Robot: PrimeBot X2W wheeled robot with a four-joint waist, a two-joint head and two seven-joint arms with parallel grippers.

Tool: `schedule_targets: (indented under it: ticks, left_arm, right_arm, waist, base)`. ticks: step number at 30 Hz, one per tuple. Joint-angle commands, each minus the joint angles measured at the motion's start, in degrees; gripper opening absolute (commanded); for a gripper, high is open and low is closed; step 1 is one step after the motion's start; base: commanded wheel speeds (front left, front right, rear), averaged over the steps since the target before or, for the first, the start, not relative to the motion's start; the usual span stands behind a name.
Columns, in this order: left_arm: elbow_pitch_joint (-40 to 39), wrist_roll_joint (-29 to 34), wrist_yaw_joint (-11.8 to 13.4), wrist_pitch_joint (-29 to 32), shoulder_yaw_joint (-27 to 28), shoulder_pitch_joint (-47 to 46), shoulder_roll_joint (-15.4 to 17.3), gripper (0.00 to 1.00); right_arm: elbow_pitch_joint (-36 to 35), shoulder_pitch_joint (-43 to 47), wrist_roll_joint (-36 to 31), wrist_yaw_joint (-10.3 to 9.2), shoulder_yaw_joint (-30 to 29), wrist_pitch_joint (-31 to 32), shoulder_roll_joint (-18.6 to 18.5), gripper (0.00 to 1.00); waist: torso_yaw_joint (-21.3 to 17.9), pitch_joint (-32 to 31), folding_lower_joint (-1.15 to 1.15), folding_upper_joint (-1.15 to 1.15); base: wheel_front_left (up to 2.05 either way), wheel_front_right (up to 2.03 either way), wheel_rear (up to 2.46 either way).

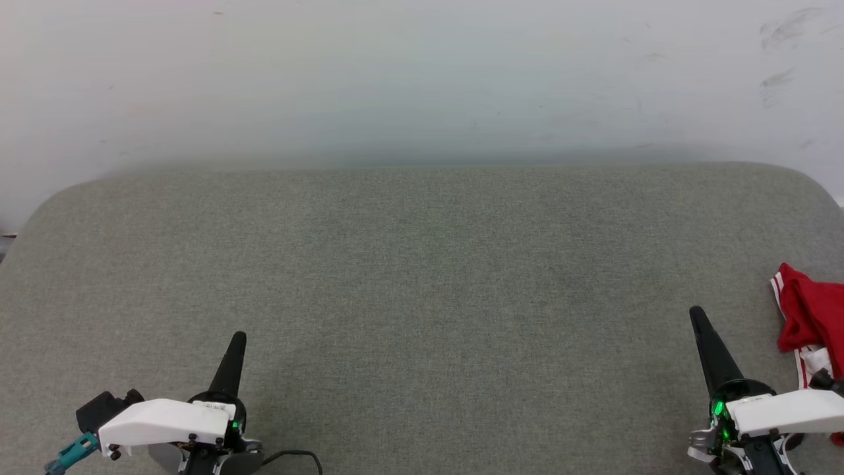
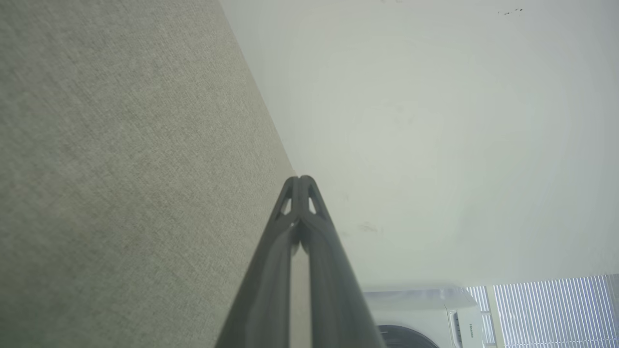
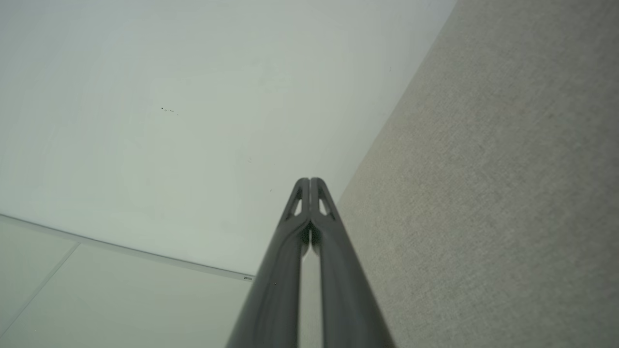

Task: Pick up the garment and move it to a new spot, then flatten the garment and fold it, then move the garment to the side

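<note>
The red garment (image 1: 814,313) lies bunched at the far right edge of the head view, its red-and-white striped trim showing; part of it runs out of frame. My right gripper (image 1: 696,315) stands just to its left, shut and empty, fingertips pressed together (image 3: 309,181). At the lower left my left gripper (image 1: 239,338) is likewise shut with nothing held, tips together (image 2: 300,179). Both rest over the grey-green fabric surface (image 1: 422,297), far apart from each other.
The fabric surface has rounded back corners and meets a pale wall (image 1: 422,79) behind it. A white appliance (image 2: 425,314) and window blinds (image 2: 551,309) appear in the left wrist view. A dark cable (image 1: 297,456) lies by the left arm.
</note>
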Motion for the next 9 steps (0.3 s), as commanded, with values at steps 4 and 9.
schedule_targets:
  ticks: [4,9]
  left_arm:
    - [-0.16,-2.11,-0.82,0.74,0.83,-1.49,-0.18,0.0]
    - [-0.11,-4.16,-1.34,1.3,1.31,-1.44,-0.6,0.0]
  right_arm:
    - [0.39,-1.57,2.51,-0.02,-0.15,0.36,-0.27,0.0]
    - [1.13,-1.88,4.9,-0.02,-0.26,0.43,-0.23,0.0]
  waist:
    - [0.02,0.05,-0.01,0.0]
    - [0.04,0.13,-0.01,0.0]
  base:
    - [0.0,0.0,0.0]
    - [0.0,0.0,0.0]
